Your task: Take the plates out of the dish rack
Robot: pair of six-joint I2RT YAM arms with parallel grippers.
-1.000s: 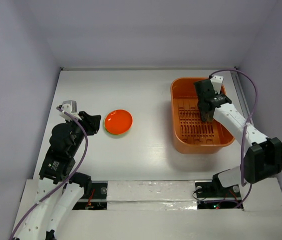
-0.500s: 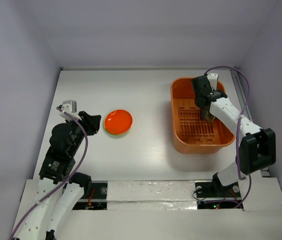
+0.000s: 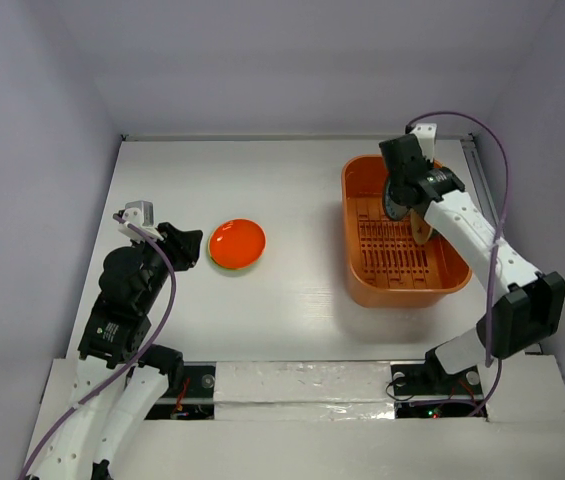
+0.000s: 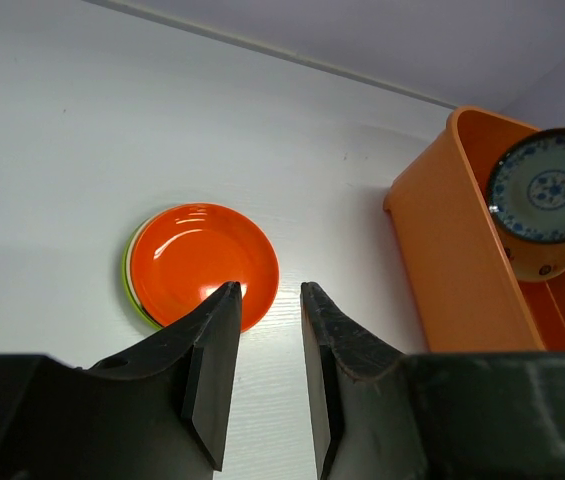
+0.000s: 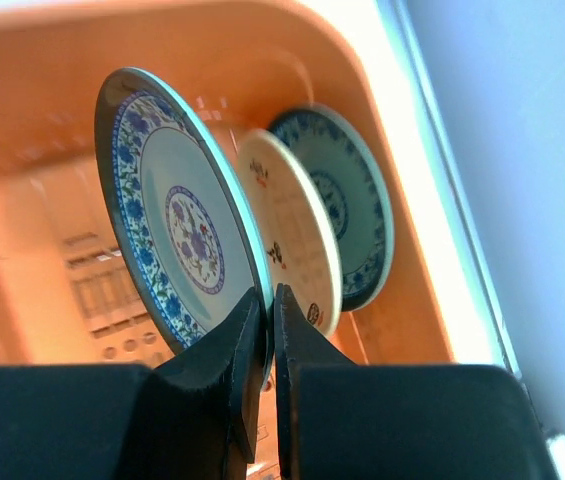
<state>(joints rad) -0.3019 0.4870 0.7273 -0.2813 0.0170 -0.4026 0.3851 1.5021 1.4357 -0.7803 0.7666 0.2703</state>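
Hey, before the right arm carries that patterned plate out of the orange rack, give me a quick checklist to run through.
1. Right tool shut on the patterned plate at its rim: ok.
2. Patterned plate apart from the cream plate behind it: ok.
3. Patterned plate raised above the dish rack wall: cannot tell.
4. Cream plate and blue-rimmed plate standing on edge in the rack: ok.
5. Red-orange plate lying on the lime green plate, its top bare for stacking: ok.
6. Left tool open, apart from that stack: ok.
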